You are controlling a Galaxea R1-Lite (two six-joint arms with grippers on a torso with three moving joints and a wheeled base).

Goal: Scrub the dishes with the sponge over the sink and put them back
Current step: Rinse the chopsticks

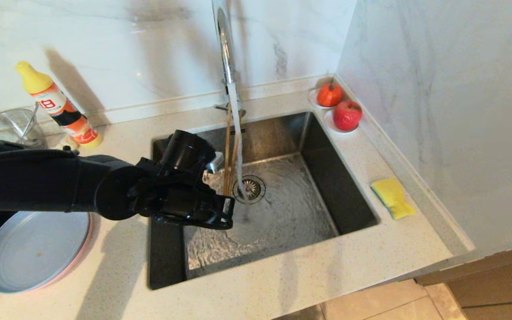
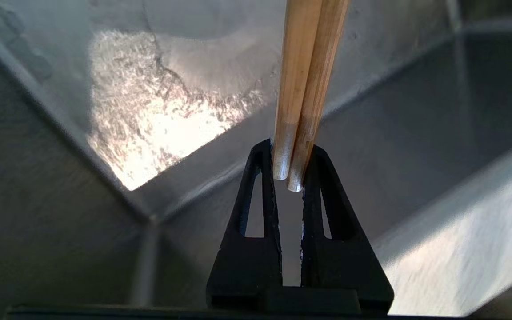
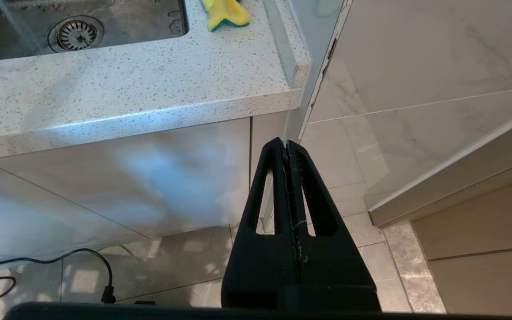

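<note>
- L hand (image 1: 220,209) over the sink (image 1: 354,209), near the drain strainer (image 1: 249,189); fingers nearly closed, clamped on a pair of wooden chopsticks (image 1: 230,155).
- Chopsticks: long axis roughly upright in head view, lower ends pinched in the hand, upper ends rising toward the faucet (image 1: 225,44). Two sticks side by side, touching.
- L wrist view: hand (image 2: 288,171) pinches chopsticks (image 2: 305,80) at their butt ends; sticks run out past the frame edge, tips cut off.
- Water stream (image 1: 237,133) falls from the faucet just beside the chopsticks and lands by the strainer; rippled water over the sink floor.
- Sponge (image 1: 393,198) on the bench (image 1: 282,289) at the sink's right rim, yellow face up, long axis running diagonally front-to-back; green face barely visible. R wrist view shows only part of the sponge (image 3: 225,13), cut off by the frame edge.
- Dishes stacked on the bench left of the sink: blue plate (image 1: 34,251) on top, pink plate (image 1: 82,253) under it with only a rim sliver showing. Arm covers the stack's far edge.
- R hand (image 3: 286,144) hangs above bench level in front of the cabinet, fingers fully closed, holding nothing; not seen in head view.
- Detergent bottle (image 1: 58,106) stands upright on the bench, cap up-left; glass bowl (image 1: 11,126) beside it, partly hidden by the arm.
- Two red fruit on saucers (image 1: 340,109) in the back-right corner.
</note>
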